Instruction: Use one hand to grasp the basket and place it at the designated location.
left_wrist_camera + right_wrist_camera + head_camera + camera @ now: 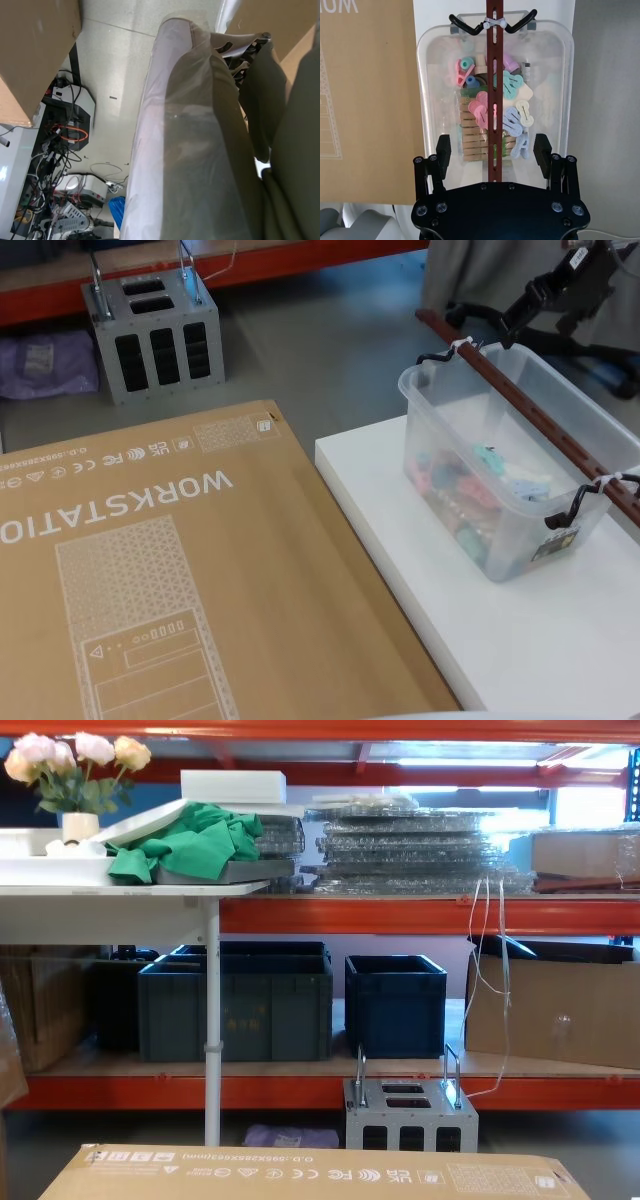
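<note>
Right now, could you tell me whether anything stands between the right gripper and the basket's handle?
Nothing visible does. The right gripper hangs open above the basket, one finger either side of its reddish-brown handle, with only air between. The clothes pegs lie lower, inside it.

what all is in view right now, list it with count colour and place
basket: 1, translucent whitish, on the white platform, to the robot's right
bar handle: 1, reddish-brown, across the basket's top, held by white zip ties
clothes pegs: many, pastel and wooden, inside the basket
white platform: 1, white, under the basket
cardboard box: 1, brown, left of the platform
metal box: 1, grey, two handles, on the floor beyond the cardboard box
crates: at least 2, dark blue, low shelf
cloth: 1, green, on the far white table
flowers: 1 bunch, pale pink, same table
right gripper: 1, black, open, above the bar handle
left gripper: 1, under clear plastic, parked low over the floor
</note>
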